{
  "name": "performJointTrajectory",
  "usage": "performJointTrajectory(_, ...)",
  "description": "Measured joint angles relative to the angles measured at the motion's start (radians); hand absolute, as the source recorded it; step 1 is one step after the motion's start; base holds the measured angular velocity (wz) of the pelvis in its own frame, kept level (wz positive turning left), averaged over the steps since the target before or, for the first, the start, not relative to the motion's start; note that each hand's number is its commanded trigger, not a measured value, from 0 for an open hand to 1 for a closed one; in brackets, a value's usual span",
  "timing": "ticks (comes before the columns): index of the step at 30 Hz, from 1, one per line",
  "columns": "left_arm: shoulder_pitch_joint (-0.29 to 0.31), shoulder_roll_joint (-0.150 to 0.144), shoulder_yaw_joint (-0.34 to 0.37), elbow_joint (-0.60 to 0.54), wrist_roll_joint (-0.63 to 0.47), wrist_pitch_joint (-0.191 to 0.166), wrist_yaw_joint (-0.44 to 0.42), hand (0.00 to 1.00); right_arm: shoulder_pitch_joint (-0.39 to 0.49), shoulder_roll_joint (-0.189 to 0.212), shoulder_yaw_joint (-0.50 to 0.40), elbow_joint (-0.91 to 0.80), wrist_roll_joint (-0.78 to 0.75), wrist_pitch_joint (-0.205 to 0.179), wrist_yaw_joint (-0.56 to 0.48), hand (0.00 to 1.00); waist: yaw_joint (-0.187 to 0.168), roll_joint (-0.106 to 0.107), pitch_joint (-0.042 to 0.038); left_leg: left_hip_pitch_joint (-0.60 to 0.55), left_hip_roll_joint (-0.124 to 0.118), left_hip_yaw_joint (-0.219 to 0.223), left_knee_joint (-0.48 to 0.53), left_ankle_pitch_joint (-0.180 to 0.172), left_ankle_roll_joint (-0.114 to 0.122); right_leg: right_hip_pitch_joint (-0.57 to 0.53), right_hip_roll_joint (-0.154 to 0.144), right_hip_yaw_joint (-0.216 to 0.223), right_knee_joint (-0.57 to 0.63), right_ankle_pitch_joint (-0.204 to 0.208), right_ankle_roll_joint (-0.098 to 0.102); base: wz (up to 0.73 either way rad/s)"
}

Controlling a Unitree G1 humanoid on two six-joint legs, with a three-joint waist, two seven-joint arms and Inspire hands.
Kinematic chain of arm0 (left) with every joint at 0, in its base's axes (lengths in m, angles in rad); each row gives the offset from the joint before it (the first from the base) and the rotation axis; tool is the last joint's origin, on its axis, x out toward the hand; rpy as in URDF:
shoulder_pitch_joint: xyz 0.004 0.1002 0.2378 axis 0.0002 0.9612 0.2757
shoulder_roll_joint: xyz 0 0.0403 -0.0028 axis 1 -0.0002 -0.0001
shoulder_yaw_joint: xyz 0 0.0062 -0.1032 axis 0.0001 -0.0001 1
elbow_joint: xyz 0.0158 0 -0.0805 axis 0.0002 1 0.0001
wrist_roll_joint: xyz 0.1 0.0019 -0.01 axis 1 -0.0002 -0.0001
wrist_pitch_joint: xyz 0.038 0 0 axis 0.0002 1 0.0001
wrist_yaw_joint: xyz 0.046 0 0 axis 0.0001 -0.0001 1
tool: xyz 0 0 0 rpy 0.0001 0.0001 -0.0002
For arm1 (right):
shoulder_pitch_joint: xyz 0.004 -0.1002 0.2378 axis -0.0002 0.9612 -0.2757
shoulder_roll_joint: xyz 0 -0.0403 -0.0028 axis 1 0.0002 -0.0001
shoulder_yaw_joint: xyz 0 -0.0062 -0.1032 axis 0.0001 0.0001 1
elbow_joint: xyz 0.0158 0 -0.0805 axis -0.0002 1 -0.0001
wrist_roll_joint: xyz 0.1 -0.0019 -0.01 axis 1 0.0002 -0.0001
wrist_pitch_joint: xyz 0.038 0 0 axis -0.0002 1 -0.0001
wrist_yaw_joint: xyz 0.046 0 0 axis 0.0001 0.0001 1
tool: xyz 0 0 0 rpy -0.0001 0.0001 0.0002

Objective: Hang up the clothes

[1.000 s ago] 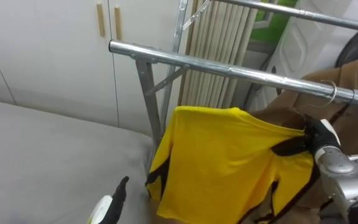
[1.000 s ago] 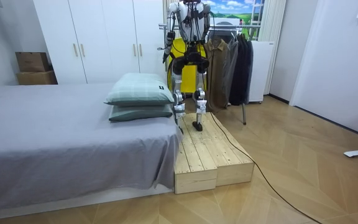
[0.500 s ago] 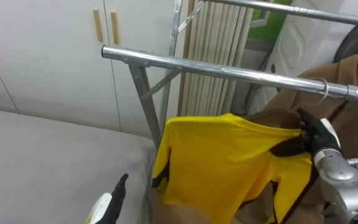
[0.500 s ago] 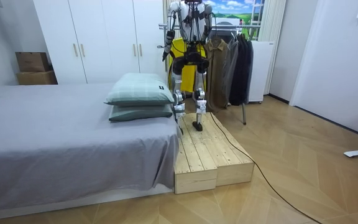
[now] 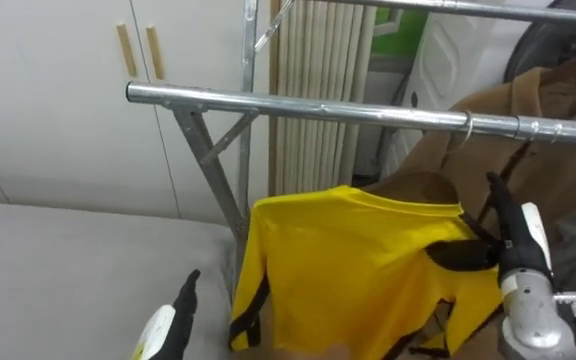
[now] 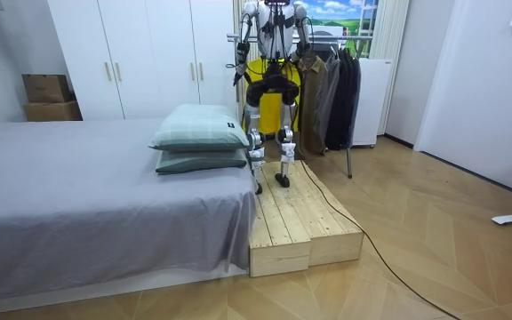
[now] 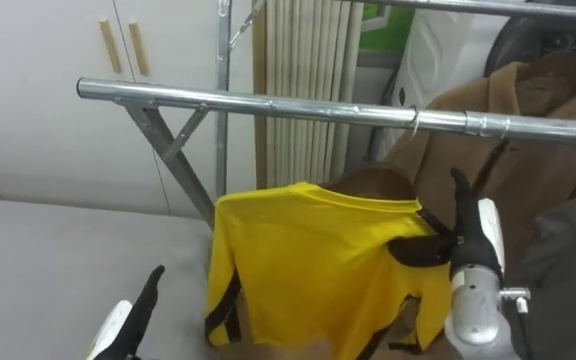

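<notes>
A yellow shirt (image 5: pixel 348 260) with black trim hangs in the air just below the clothes rack's steel rail (image 5: pixel 318 103). My right hand (image 5: pixel 523 240) is at the shirt's right end, open at its black collar, where the hanger is; a dark tip points up towards the rail. My left hand (image 5: pixel 163 330) is low at the left, open, a straight finger pointing up, apart from the shirt. In the room view I stand on a wooden platform (image 6: pixel 300 222) facing the rack, the yellow shirt (image 6: pixel 269 67) in front of my body.
A brown coat (image 5: pixel 538 100) hangs behind the rail to the right, with dark coats (image 6: pixel 340 84) beyond it. The rack's slanted post (image 5: pixel 208 160) stands at the left. A grey bed (image 5: pixel 58 270) lies below left, and white wardrobe doors (image 5: pixel 48 90) are behind.
The whole picture has shifted, so the rack's post now shows further left. The shirt stays at my right hand under the rail, a little lower against it. My left hand has barely moved.
</notes>
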Motion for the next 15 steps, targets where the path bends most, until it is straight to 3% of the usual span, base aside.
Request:
performJointTrajectory(3,0.000,0.000,-0.002,-0.014,-0.001,-0.005,0.028,0.00,0.064,0.019,0.002,-0.037,-0.083,-0.012,-0.026,0.00,-0.008,0.004,-0.0010,-0.002,0.000,0.001,0.000,0.000,0.000,-0.005,0.002,0.010,0.000,0.000,0.000,-0.07)
performJointTrajectory(7,-0.003,-0.001,-0.016,-0.022,-0.003,-0.058,0.049,0.00,0.124,0.035,0.003,-0.082,-0.132,-0.025,-0.058,0.00,-0.018,0.010,-0.0042,-0.001,0.000,0.003,0.000,0.000,0.000,-0.005,0.009,0.015,0.004,0.000,0.000,-0.04)
performJointTrajectory(15,-0.002,-0.003,-0.017,-0.022,-0.043,-0.068,0.051,0.00,0.177,0.050,0.011,-0.150,-0.132,-0.047,-0.102,0.00,-0.026,0.011,-0.0039,0.015,0.002,0.016,0.000,0.000,0.000,0.007,0.014,0.040,0.006,0.000,0.000,-0.09)
